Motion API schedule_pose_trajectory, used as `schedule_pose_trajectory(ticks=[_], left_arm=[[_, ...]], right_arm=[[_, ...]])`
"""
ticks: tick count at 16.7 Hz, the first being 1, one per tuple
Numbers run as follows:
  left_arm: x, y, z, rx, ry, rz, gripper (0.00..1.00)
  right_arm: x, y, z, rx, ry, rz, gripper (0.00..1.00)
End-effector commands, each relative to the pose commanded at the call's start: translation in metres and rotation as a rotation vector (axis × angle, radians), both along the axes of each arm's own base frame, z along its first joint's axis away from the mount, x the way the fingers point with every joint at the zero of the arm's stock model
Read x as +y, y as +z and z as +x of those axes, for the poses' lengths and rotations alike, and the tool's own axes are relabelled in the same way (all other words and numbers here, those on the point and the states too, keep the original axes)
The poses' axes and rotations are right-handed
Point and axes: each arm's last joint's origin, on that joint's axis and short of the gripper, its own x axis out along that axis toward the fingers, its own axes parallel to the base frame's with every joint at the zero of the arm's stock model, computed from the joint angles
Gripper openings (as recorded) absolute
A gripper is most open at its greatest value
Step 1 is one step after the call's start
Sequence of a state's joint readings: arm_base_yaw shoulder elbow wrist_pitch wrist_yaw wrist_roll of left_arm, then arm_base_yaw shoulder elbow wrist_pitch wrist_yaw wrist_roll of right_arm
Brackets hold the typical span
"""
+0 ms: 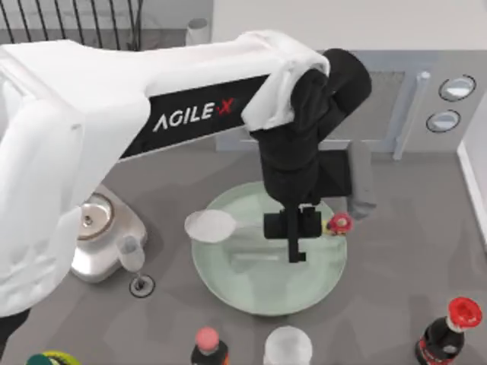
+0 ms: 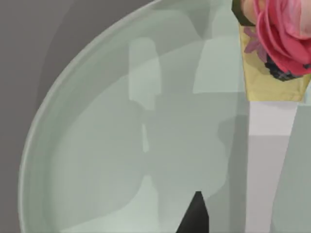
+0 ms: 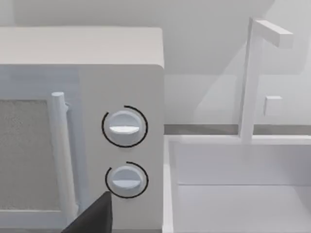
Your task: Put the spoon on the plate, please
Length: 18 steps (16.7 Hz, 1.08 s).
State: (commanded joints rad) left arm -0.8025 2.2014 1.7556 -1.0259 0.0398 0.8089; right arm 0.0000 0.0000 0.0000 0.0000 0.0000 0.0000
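Our left gripper [image 1: 295,242] hangs over the plate [image 1: 228,275], just right of the plate's centre, with the dark wrist and the white AgileX forearm reaching in from the table's left side. The spoon [image 1: 221,226] lies across the plate's upper-left rim: its broad white bowl sits on the rim and juts a little past it, and the thin handle runs rightward over the plate towards the gripper. Whether the fingers are clenched on the handle or released from it we cannot tell, since the wrist hides the tips from above.

In the left wrist view the plate's [image 2: 97,160] glossy mint surface curves under us, with the grey table [image 2: 29,58] beyond its rim, a dark fingertip [image 2: 194,216] at the near edge, and a pale straight strip that may be the spoon's handle. A pink flower ornament [image 1: 339,223] rests at the plate's right rim.

Left of the plate stand a silver kitchen scale [image 1: 103,236] and a small clear stemmed glass [image 1: 135,262]. Along the table's near edge are a red-capped bottle [image 1: 207,346], a clear round lid [image 1: 288,346] and a dark bottle [image 1: 447,331] towards the near right corner.

The right wrist view faces a microwave [image 3: 82,145] with two round knobs [image 3: 124,127] at the table's far edge.
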Motion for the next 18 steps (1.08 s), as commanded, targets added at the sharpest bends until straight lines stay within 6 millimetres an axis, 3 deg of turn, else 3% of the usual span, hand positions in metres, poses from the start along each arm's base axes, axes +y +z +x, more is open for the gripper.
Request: schedule_pose_trajectory(ticks=[4, 8, 18], left_arm=[[0.008, -0.026, 0.003, 0.053, 0.031, 0.063, 0.00], [0.008, -0.026, 0.003, 0.053, 0.031, 0.063, 0.00], [0.008, -0.026, 0.003, 0.053, 0.031, 0.063, 0.75]], right_arm=[[0.000, 0.000, 0.000, 0.000, 0.000, 0.000, 1.00], [0.000, 0.000, 0.000, 0.000, 0.000, 0.000, 1.00], [0.000, 0.000, 0.000, 0.000, 0.000, 0.000, 1.00]])
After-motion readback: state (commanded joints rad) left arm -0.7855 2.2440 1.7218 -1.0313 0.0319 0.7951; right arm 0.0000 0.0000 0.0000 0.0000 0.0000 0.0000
